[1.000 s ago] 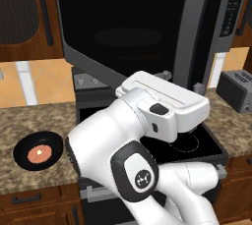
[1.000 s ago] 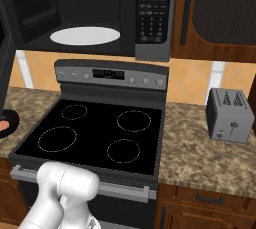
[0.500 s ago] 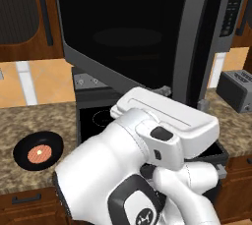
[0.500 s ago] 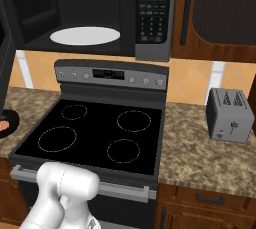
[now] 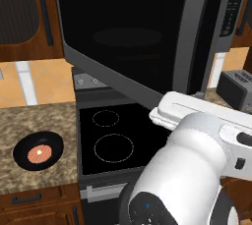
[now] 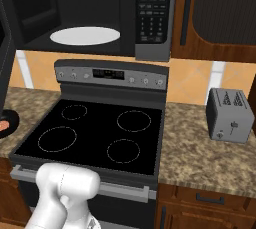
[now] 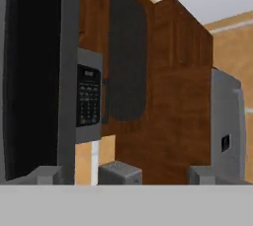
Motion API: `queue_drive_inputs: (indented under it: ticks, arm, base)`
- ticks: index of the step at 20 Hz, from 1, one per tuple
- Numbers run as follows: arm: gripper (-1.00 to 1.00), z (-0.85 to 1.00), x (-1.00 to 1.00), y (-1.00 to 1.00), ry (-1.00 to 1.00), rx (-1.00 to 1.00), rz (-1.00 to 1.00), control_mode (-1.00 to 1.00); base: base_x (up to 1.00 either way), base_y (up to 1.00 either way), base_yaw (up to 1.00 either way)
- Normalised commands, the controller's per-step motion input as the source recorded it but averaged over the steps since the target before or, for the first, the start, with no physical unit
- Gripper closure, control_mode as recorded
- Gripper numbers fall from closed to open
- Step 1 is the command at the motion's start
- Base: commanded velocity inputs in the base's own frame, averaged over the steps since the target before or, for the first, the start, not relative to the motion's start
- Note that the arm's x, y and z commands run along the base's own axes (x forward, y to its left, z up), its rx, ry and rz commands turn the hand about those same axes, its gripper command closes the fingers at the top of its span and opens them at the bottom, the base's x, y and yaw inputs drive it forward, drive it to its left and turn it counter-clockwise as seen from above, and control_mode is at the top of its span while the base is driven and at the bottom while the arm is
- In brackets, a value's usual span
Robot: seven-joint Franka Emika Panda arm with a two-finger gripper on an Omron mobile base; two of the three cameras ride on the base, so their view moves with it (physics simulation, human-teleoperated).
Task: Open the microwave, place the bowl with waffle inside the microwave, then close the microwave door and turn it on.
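The microwave (image 6: 100, 13) hangs over the stove with its white turntable (image 6: 85, 35) showing. The microwave door (image 5: 128, 37) stands swung out toward me, black glass in a grey frame. On the left counter sits the black bowl (image 5: 19, 146) with the orange-brown waffle (image 5: 39, 154) in it; its rim also shows in the right base view as the bowl (image 6: 11, 118). My hand hangs just below the door's free edge. In the hand view my gripper (image 7: 124, 176) is open with nothing between its fingertips (image 7: 47, 174), and the door's frame (image 7: 69, 72) and the keypad (image 7: 89, 99) are at the left.
A black glass stove (image 6: 95, 133) lies below the microwave. A grey toaster (image 6: 229, 115) stands on the right counter. Wooden cabinets (image 7: 163, 92) and a grey fridge (image 7: 225, 121) lie to the right. My white arm (image 5: 197, 170) covers the stove's right half.
My hand has dropped lower and shifted right beneath the door's edge, and the elbow has swung down. The door, the bowl and the base have stayed put.
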Motion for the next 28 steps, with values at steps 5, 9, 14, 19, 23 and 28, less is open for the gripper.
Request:
queue_drive_inputs:
  ticks: [5, 9, 14, 19, 23, 28]
  arm:
    - [-1.0, -0.04, -0.4, -0.58, 0.0, 0.31, 0.62, -1.0]
    - [-1.0, -0.01, -0.01, -0.36, 0.04, 0.29, 0.68, -1.0]
    - [-1.0, 0.0, 0.65, -0.3, 0.07, 0.26, 0.65, -1.0]
    - [-1.0, 0.0, 1.0, -0.31, 0.11, 0.23, 0.57, -1.0]
    - [-1.0, -0.15, 1.0, -0.15, 0.1, 0.22, 0.5, -1.0]
    - [-1.0, -0.43, 0.68, 0.29, -0.01, 0.13, 0.26, -1.0]
  base:
    - [0.0, 0.0, 0.0]
    - [0.0, 0.0, 0.0]
    - [0.0, 0.0, 0.0]
    - [0.0, 0.0, 0.0]
    - [0.0, 0.0, 0.0]
    - [0.0, 0.0, 0.0]
